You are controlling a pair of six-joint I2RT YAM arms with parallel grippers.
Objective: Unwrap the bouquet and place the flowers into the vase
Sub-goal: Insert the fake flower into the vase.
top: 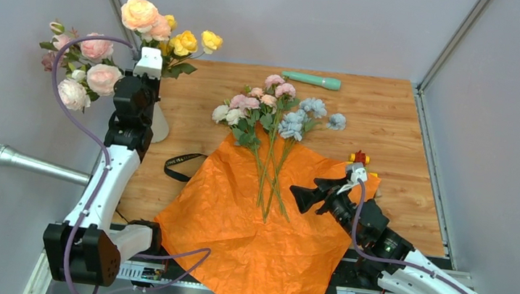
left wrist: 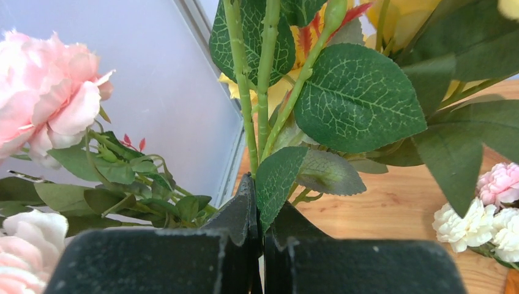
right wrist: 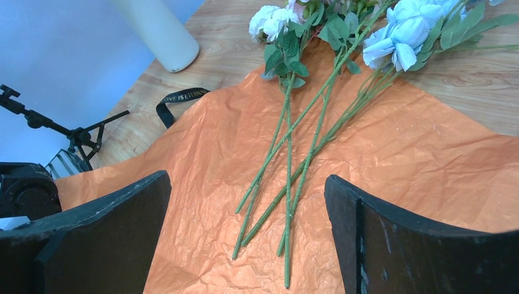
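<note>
Flower transfer, seemingly part done: left gripper (left wrist: 257, 184) is sitting fully closed among stems (left wrist: 245, 92) in the vase (top: 160, 128); right gripper (right wrist: 246, 177) is hovering spread wide, empty, above flowers (top: 268, 108) lying on orange paper (top: 261, 249), likely needing a stem pinch next.

In the top view the vase (top: 160, 126) is largely covered by the left arm (top: 131, 115); in the right wrist view its top is cut off. The paper (top: 262, 242) is cropped at the lower edge. Where the flowers (left wrist: 243, 92) enter the left tool (left wrist: 260, 211), their stems are hidden by a leaf (left wrist: 278, 174).
</note>
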